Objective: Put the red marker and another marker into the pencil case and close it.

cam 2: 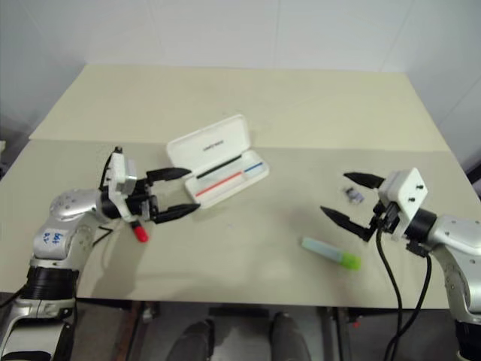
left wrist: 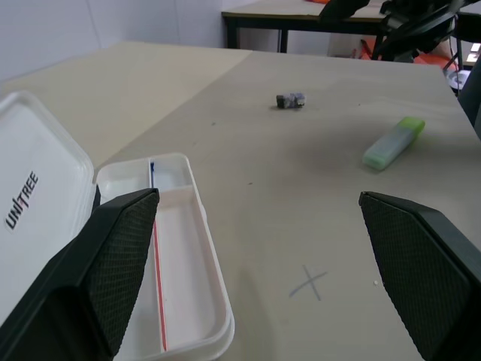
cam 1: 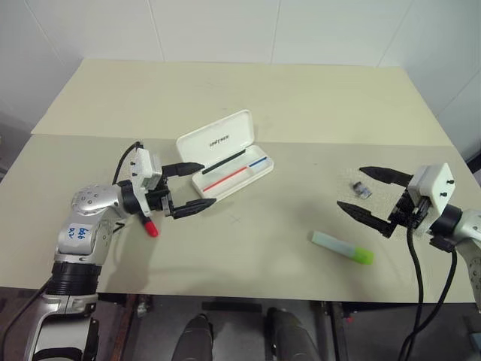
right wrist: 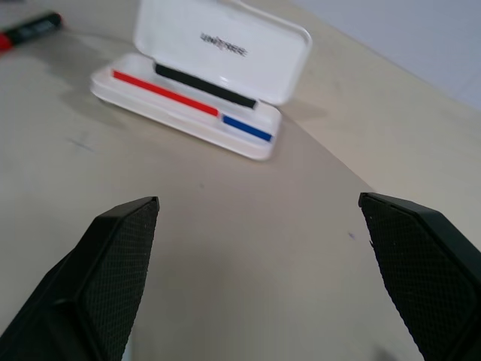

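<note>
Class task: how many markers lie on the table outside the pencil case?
2: the red marker beneath the left gripper, and the green highlighter by the right gripper.

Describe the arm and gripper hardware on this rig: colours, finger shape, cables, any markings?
Both arms end in a white boxy wrist housing. The left gripper and right gripper each carry two black tapered fingers; the pads have a fine cross-hatch texture. The left arm has silver metal joints, a black ribbed collar and a white sticker with blue handwriting. Black cables loop from both wrists.
</note>
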